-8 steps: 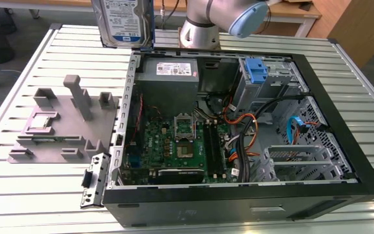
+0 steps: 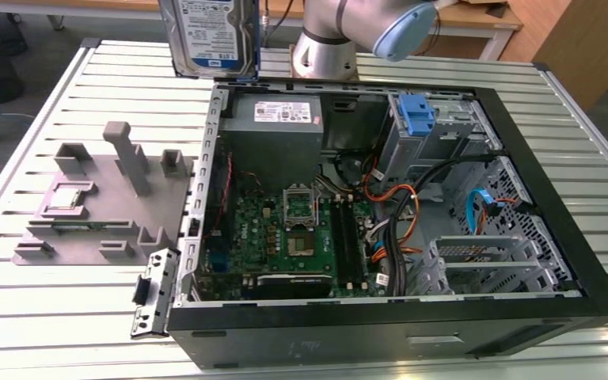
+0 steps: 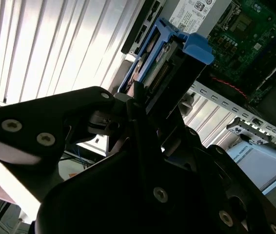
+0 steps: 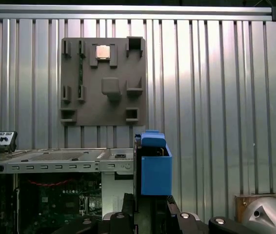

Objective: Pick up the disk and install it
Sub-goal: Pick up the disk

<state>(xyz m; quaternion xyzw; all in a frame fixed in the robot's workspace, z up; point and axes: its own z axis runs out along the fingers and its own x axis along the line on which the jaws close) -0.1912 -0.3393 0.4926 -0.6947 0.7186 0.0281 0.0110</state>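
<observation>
The disk (image 2: 211, 36), a silver drive with a white-and-blue label in a blue carrier, hangs upright above the slatted table, just beyond the far left corner of the open computer case (image 2: 389, 336) in the exterior view. In the second wrist view my gripper (image 3: 140, 100) is shut on the disk (image 3: 165, 58), its black fingers (image 3: 128, 105) clamping the carrier's near end. The first wrist view looks down past the gripper (image 4: 150, 209) along the blue carrier of the disk (image 4: 153, 168), which sits over the table beside the case's edge.
A blue bracket (image 2: 415, 115) stands in the drive bay at the case's far right. Cables cross the motherboard (image 2: 283, 237). A grey fixture plate (image 2: 104, 198) holding a small square chip (image 2: 66, 198) lies at the exterior view's left. The arm's base (image 2: 325, 47) stands behind the case.
</observation>
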